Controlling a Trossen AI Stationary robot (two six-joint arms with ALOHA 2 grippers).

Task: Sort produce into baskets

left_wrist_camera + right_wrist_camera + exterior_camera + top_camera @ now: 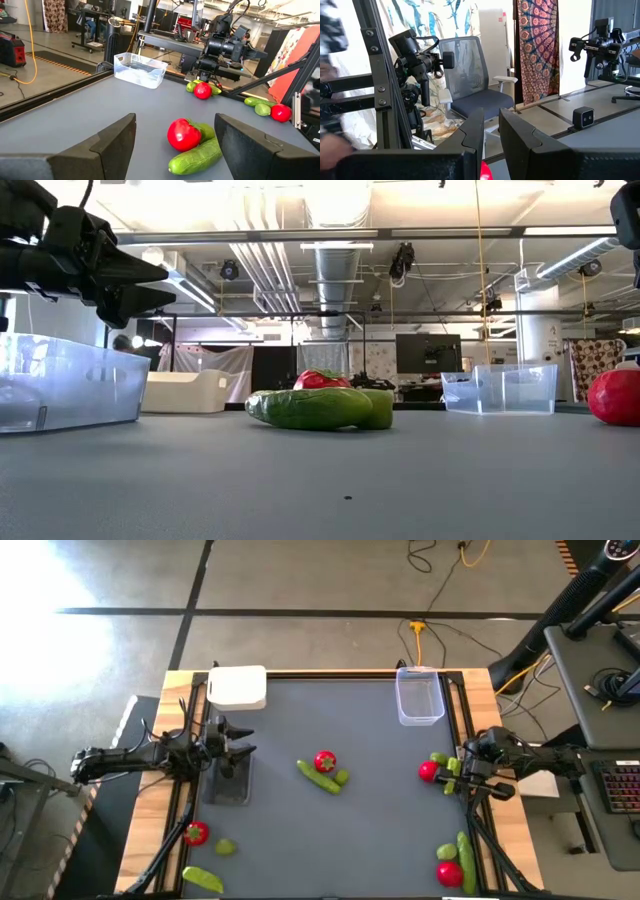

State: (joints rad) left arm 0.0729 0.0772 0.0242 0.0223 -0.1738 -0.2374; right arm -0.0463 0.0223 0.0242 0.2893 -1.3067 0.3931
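No produce is held: left pincer (243,751) released over grey tray (228,790); next, reach the centre tomato (325,761).

Bright, even overhead light; soft shadows.

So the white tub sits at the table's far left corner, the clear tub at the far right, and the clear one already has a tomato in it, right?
Not quite. The clear tub holds nothing; the high view shows its inside bare, and the left wrist view agrees. The rest stands: the white tub is at the far left corner and the clear one at the far right.
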